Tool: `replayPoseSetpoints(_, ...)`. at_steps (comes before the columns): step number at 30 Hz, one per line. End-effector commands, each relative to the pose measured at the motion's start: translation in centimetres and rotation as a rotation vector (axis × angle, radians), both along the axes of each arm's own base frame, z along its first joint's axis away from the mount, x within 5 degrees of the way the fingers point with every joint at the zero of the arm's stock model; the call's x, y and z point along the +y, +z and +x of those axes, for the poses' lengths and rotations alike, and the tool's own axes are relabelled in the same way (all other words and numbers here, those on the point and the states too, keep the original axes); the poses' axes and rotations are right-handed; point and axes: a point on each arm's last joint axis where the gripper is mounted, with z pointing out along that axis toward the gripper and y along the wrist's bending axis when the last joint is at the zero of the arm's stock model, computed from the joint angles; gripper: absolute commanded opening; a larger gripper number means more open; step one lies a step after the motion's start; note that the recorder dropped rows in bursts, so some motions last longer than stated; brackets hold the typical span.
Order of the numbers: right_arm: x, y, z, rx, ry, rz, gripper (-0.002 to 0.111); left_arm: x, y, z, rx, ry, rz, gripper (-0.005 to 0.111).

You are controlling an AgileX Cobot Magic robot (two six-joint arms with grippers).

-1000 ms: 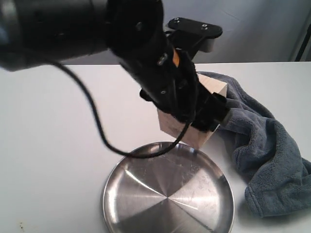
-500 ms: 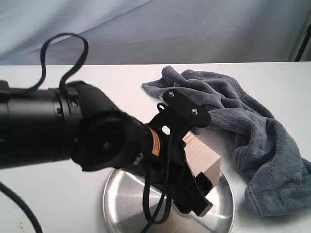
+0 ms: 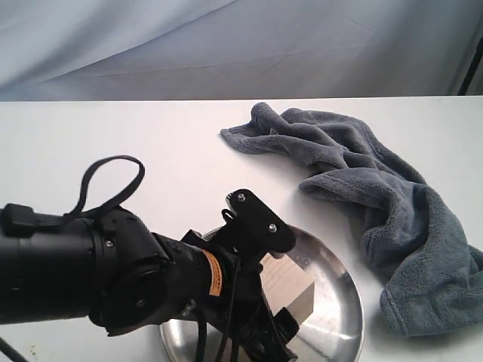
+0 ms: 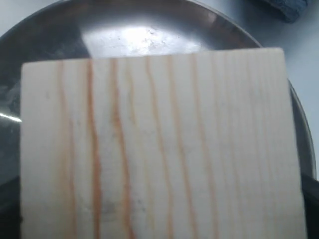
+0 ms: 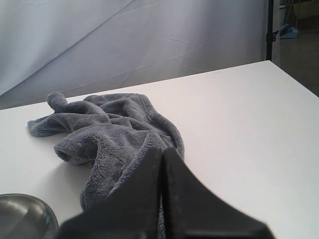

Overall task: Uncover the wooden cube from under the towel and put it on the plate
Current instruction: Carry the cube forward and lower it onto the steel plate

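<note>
The wooden cube (image 3: 287, 289), pale with reddish grain, is low over the steel plate (image 3: 339, 280), held in my left gripper (image 3: 281, 320), which is shut on it. I cannot tell whether the cube touches the plate. In the left wrist view the cube (image 4: 159, 144) fills most of the frame, hiding the fingers, with the plate (image 4: 134, 35) behind it. The dark blue-grey towel (image 3: 377, 188) lies crumpled to the right of the plate, off the cube. My right gripper (image 5: 163, 155) is shut with nothing in it, near the towel (image 5: 114, 129); it does not show in the exterior view.
My bulky black left arm (image 3: 83, 271) with its looping cable (image 3: 113, 177) covers the left part of the plate. A pale backdrop cloth (image 3: 226, 45) hangs behind the white table (image 3: 113, 143). The plate's edge (image 5: 22, 214) shows in the right wrist view.
My left arm has carried the cube from beside the towel forward and down onto the area of the plate. The towel has not moved.
</note>
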Motion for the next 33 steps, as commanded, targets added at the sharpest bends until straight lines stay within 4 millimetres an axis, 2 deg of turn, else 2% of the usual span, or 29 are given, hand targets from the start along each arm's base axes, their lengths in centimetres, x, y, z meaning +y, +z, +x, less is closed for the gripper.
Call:
replayPoseSetpoints(1, 0.0, -0.2, 0.0, 0.006, 0.005, 0.009, 0.003, -0.6, -1.0, 0.3, -0.028, -0.007, -0.025, 0.000)
replayPoseSetpoints(5, 0.0, -0.2, 0.0, 0.006, 0.005, 0.009, 0.003, -0.5, -2.7, 0.3, 0.006, -0.005, 0.026, 0.000)
replayPoseSetpoints(8, 0.0, -0.2, 0.0, 0.006, 0.005, 0.009, 0.003, -0.6, -3.3, 0.4, 0.009, -0.005, 0.033, 0.000)
replayPoseSetpoints(22, 0.0, -0.2, 0.0, 0.006, 0.005, 0.009, 0.003, -0.7, -3.2, 0.4, 0.025, 0.021, 0.026, 0.002)
replayPoseSetpoints(27, 0.0, -0.2, 0.0, 0.006, 0.005, 0.009, 0.003, -0.7, -3.3, 0.4, 0.026, 0.021, 0.027, 0.008)
replayPoseSetpoints(33, 0.0, -0.2, 0.0, 0.006, 0.005, 0.009, 0.003, -0.7, -3.3, 0.4, 0.026, 0.021, 0.027, 0.025)
